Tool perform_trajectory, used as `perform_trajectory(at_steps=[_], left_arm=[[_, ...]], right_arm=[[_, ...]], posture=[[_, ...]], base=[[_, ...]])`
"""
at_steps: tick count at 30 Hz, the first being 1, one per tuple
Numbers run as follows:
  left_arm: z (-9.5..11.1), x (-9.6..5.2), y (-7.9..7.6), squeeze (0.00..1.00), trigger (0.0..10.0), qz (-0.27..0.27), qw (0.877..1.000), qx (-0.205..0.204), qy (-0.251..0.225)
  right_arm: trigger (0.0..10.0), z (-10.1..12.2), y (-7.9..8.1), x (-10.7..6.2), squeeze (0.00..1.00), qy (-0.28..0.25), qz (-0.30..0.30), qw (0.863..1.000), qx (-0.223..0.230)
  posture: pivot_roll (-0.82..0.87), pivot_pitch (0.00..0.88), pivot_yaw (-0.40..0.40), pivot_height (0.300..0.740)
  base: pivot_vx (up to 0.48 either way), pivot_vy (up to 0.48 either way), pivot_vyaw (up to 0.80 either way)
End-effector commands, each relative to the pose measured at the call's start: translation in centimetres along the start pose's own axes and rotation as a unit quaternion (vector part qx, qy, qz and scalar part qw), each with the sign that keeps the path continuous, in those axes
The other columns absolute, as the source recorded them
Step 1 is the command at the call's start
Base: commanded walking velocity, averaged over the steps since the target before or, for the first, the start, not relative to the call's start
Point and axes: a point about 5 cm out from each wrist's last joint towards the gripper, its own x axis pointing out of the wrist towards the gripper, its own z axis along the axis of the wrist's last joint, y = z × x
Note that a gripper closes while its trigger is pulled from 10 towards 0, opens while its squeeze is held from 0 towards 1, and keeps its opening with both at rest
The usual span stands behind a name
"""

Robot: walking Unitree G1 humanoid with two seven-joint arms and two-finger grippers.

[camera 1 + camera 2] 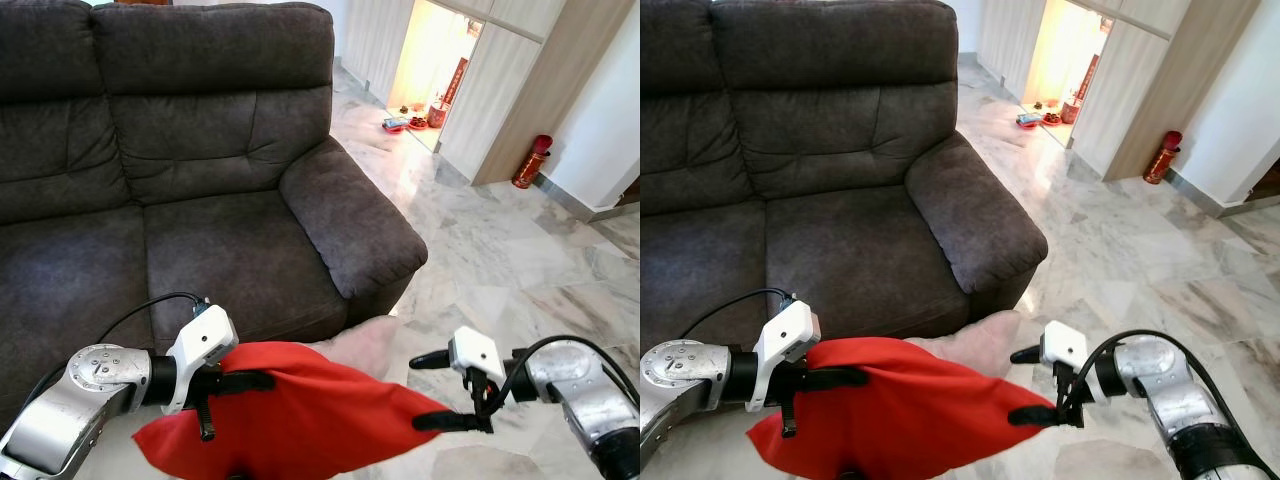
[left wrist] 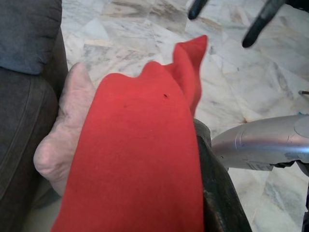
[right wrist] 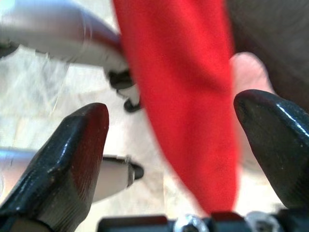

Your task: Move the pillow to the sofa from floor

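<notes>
A red pillow hangs low in front of the dark grey sofa, just off its seat edge. My left gripper is shut on the pillow's left end, one black finger lying across its top. A pale pink cushion pokes out behind the red one, against the sofa front; I cannot tell whether the two are joined. My right gripper is open at the pillow's right corner, which touches its lower finger. In the right wrist view the red pillow hangs between the wide-apart fingers.
The sofa's right armrest juts out just beyond the pillow. Marble floor spreads to the right. A red fire extinguisher stands by the wooden cabinets, and small objects lie in the lit doorway.
</notes>
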Motion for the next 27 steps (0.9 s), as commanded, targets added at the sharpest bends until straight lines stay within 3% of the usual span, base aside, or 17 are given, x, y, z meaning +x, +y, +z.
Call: perform_trajectory(at_steps=[1, 4, 10, 27], left_arm=[[2.5, -0.3, 0.1, 0.0, 10.0, -0.002, 0.997, 0.056, -0.045], [2.8, -0.4, 0.1, 0.0, 10.0, -0.006, 0.997, 0.056, -0.053], [3.1, -0.3, -0.4, 0.0, 10.0, -0.025, 0.996, 0.06, -0.057], [3.3, -0.8, -1.1, 0.0, 10.0, -0.049, 0.995, 0.072, -0.05]], right_arm=[[10.0, -0.8, 0.5, -0.1, 0.0, 0.033, 0.005, 0.999, -0.009], [10.0, -1.4, 0.9, 0.6, 0.0, 0.045, 0.008, 0.999, -0.006], [10.0, -1.6, 0.1, 1.7, 0.0, 0.053, -0.036, 0.998, -0.009], [10.0, -2.0, -0.8, 2.1, 0.0, 0.124, -0.044, 0.99, -0.049]], posture=[[0.07, 0.0, -0.121, 0.74], [0.07, 0.0, -0.124, 0.74], [0.08, 0.0, -0.128, 0.74], [0.09, 0.0, -0.141, 0.74]], base=[[0.0, 0.0, 0.0], [0.0, 0.0, 0.0], [0.0, 0.0, 0.0], [0.0, 0.0, 0.0]])
